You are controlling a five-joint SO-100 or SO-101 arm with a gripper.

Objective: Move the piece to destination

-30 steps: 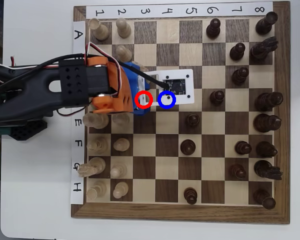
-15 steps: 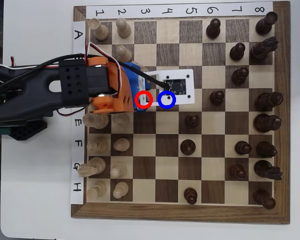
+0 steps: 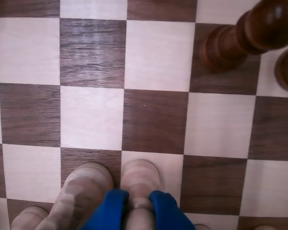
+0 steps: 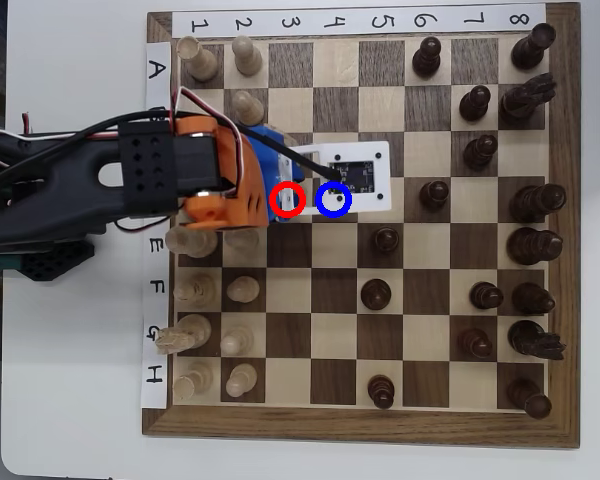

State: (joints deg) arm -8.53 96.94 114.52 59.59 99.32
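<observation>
On the walnut-and-maple chessboard point(image 3: 156, 120), the wrist view shows the blue gripper point(image 3: 139, 207) clenched around the pale pawn point(image 3: 140, 179), while the overhead view puts the arm point(image 4: 130, 180) over the red ring point(image 4: 288, 199), so a straight lift and short carry to the blue-ringed dark square point(image 4: 334, 199) seems best.

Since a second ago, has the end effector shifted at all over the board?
Yes, slightly. In the overhead view the arm's white camera plate has crept away from the board's row A label, its top edge sitting a touch lower against the squares than before.
</observation>
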